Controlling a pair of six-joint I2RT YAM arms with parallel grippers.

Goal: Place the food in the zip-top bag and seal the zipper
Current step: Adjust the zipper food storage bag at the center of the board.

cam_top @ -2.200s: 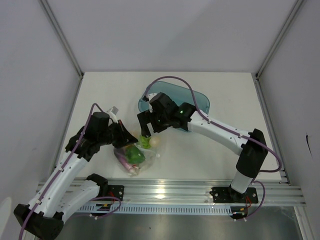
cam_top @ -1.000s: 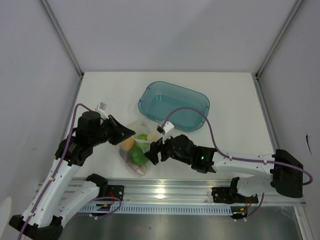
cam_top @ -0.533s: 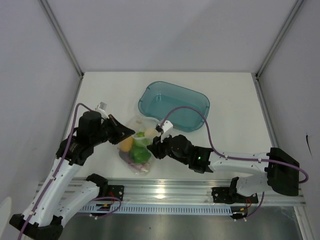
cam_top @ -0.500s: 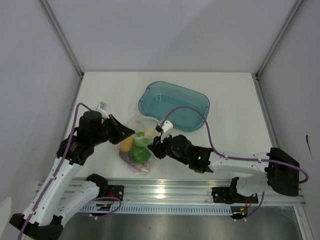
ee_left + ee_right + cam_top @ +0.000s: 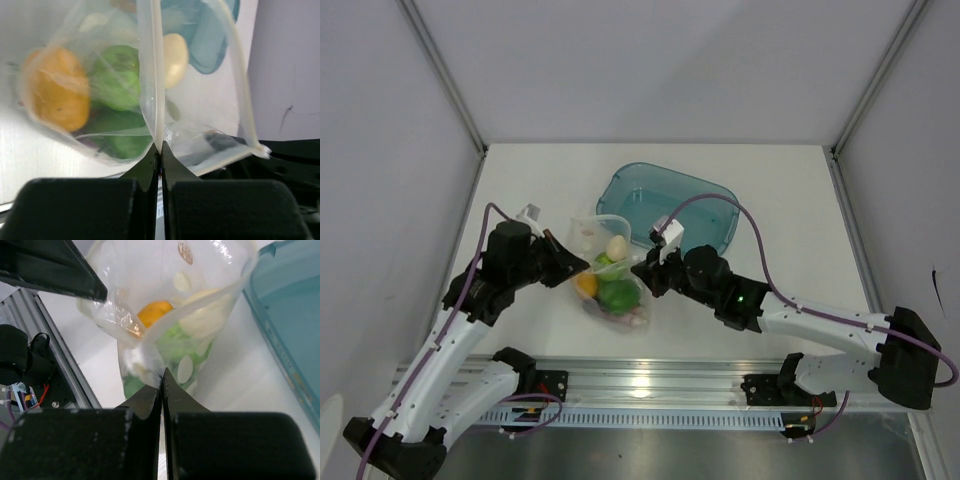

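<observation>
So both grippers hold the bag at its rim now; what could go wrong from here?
1. The left gripper and right gripper each pinch only a thin strip of the bag at its rim. A hard pull may make the film slip out or tear.
2. The mouth is wide open and the egg seems to lie close to it, so tilting the bag may let it roll out.

I see a white table [image 5: 520, 180] with a teal tray [image 5: 640, 190] sitting flat toward the back. Just in front of it, the bag [image 5: 588, 228] of toy food [image 5: 617, 296] seems to rest its bottom on the surface.
</observation>
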